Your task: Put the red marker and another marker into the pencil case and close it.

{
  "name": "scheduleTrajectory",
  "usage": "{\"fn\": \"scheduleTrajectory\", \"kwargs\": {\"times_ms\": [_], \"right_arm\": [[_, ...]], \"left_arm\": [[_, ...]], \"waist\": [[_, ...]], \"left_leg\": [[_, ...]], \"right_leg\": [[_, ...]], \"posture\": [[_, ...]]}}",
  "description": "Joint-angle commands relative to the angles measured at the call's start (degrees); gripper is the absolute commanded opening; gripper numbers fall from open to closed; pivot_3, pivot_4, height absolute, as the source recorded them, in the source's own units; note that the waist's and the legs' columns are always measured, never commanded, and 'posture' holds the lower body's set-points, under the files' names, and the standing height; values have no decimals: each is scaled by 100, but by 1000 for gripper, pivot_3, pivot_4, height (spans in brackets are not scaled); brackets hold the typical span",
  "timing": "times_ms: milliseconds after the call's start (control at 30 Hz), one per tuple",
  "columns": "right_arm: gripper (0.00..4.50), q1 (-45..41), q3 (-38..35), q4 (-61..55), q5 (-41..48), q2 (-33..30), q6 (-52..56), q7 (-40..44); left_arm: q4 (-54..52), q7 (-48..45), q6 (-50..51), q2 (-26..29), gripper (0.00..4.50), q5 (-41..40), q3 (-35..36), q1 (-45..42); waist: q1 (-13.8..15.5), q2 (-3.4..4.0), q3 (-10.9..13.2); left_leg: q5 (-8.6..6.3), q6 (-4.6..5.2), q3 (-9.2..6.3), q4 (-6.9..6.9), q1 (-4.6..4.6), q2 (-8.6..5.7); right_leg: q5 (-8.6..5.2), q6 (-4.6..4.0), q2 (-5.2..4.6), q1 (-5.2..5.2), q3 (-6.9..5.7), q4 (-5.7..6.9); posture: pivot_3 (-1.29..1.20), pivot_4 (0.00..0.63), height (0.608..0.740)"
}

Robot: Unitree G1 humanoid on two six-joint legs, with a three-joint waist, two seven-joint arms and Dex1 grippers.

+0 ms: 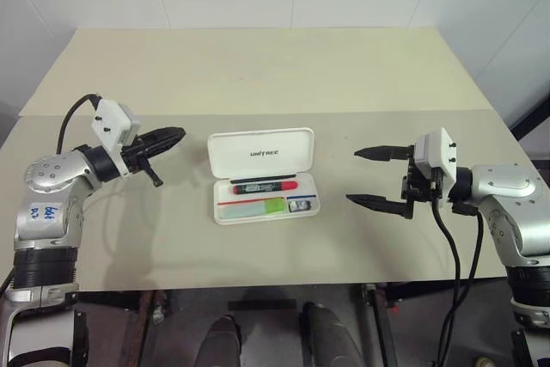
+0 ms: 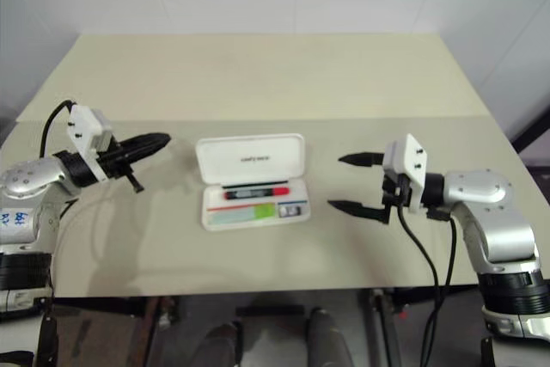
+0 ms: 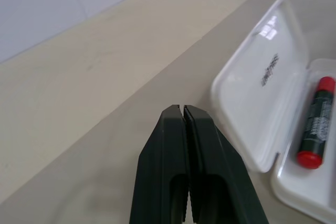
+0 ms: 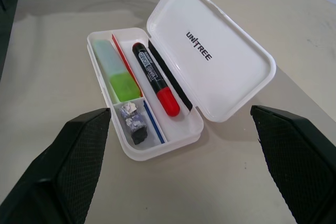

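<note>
Both markers, the red marker (image 4: 156, 80) and the green one (image 4: 114, 71), already lay in the open pencil case (image 1: 262, 155); I judged my left gripper (image 1: 168, 138) (pinched shut, empty) nearer its raised lid than my wide-open right gripper (image 1: 378, 176).

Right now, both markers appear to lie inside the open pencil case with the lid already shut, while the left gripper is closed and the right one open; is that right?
Not quite: the lid is not shut. The right wrist view shows the pencil case open, lid folded back, with the red marker and the green marker inside. The left gripper is closed and the right gripper open, as you said.
</note>
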Motion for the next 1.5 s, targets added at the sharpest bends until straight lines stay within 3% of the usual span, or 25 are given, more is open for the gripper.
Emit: {"fn": "scheduleTrajectory", "kwargs": {"times_ms": [33, 400, 633, 1000, 1333, 1500], "right_arm": [[4500, -2, -68, -270, 93, 18, -18, -115], [4500, 169, -131, -478, 148, -15, 51, -283], [4500, 280, -136, -553, 156, 21, 17, -381], [4500, 364, -114, -517, 141, 95, -64, -412], [4500, 439, -106, -509, 136, 140, -131, -432], [4500, 480, -116, -528, 128, 179, -168, -487]], "left_arm": [[363, 188, 88, -99, 35, 169, -98, -180], [1065, -69, -207, -737, 35, 367, -644, -724], [1014, -408, -307, -967, 35, 175, -599, -860], [234, -1495, -124, -824, 35, -415, -579, -478], [60, -2304, -451, -375, 35, 271, -1437, -237], [146, -1878, -564, -610, 35, 691, -1710, -215]], "waist": [[5, 0, 0], [93, -1, 0], [111, -1, 0], [136, -1, 0], [131, -1, 0], [134, -1, 0]], "left_leg": [[0, 0, 0, 0, -1, 0], [0, -1, 0, 1, -3, 0], [0, -1, 0, 2, -3, 0], [0, -1, 0, 3, -4, 0], [-1, -1, 0, 3, -4, 0], [-1, -1, 0, 2, -4, 0]], "right_leg": [[0, 0, 0, 0, -1, 0], [2, 3, 0, 0, -1, -2], [2, 3, 0, 0, -1, -1], [2, 3, 0, 0, -1, -2], [-7, -16, 0, 2, -1, -7], [-9, -19, 0, 2, -1, -7]], "posture": [[0, 150, 740], [0, 150, 740], [0, 150, 740], [0, 150, 740], [0, 150, 740], [0, 150, 740]]}}
